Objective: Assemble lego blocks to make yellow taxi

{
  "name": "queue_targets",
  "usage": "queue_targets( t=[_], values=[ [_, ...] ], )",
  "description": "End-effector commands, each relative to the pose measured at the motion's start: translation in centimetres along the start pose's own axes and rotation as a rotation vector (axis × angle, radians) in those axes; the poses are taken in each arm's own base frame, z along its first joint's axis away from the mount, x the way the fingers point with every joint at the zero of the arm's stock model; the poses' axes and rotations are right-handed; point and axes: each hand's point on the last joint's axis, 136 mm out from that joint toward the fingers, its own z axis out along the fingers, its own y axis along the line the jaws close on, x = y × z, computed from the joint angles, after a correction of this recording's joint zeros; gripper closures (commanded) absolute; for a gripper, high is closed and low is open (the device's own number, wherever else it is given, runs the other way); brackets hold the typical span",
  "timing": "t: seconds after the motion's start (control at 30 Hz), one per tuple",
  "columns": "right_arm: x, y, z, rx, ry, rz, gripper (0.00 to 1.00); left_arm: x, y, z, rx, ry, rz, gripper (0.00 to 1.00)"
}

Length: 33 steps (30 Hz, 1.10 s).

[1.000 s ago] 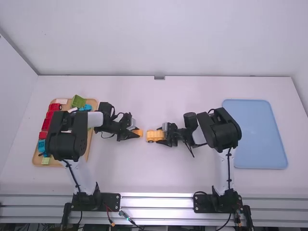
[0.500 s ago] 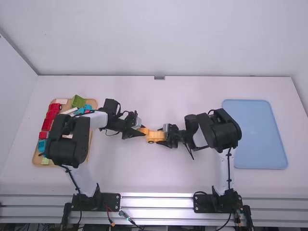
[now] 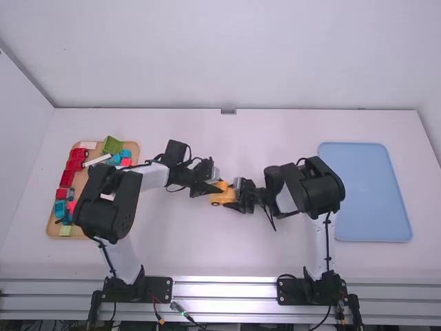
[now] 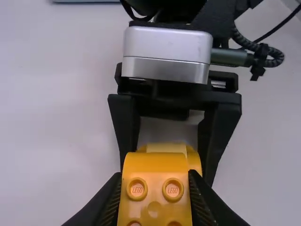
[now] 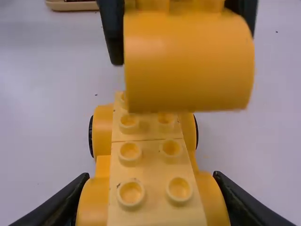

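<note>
1. Black left gripper (image 4: pixel 155 188), at the bottom centre of its wrist view, is closed on the sides of a rounded orange block (image 4: pixel 155 162), parted by the block's width.
2. Right gripper (image 5: pixel 151 179), at the bottom of its wrist view, grips the studded yellow chassis (image 5: pixel 146 160) by both sides. The block appears above the chassis, near mid-frame in the high view.
3. The step looks like seating the block: square it to the chassis, level it, match sockets to studs, then press straight down while the right gripper braces. A tilted press could catch one edge or twist the chassis.
4. Farther out, the wooden tray (image 3: pixel 80 181) at the left of the high view holds red blocks (image 3: pixel 66 178), a green block (image 3: pixel 112 145) and blue pieces (image 3: pixel 60 208).
5. A blue tray (image 3: pixel 365 193) lies at the right.
</note>
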Motion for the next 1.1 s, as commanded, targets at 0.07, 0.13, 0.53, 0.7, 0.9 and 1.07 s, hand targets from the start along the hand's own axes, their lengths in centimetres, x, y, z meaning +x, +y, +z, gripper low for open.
queue_targets(
  t=[0.07,0.13,0.53,0.7,0.9,1.07],
  values=[
    [1.5,0.3,0.1,0.016,0.049,0.066,0.43,0.5,-1.0,0.6,-0.007,0.012,-0.074,0.98],
    [1.6,0.3,0.1,0.016,0.049,0.067,0.43,0.8,-1.1,0.6,-0.012,0.012,-0.07,0.98],
    [1.6,0.3,0.1,0.016,0.05,0.068,0.47,1.6,-0.7,1.0,-0.063,0.002,-0.049,0.98],
    [1.6,0.3,0.1,0.015,0.051,0.07,0.47,1.5,-1.1,1.4,-0.024,-0.033,-0.061,0.98],
    [1.6,0.3,0.1,0.015,0.051,0.07,0.45,1.5,-1.3,1.6,-0.005,-0.054,-0.061,0.98],
    [1.6,0.3,0.1,0.015,0.051,0.07,0.45,1.4,-1.3,1.6,-0.005,-0.055,-0.058,0.98]
  ],
)
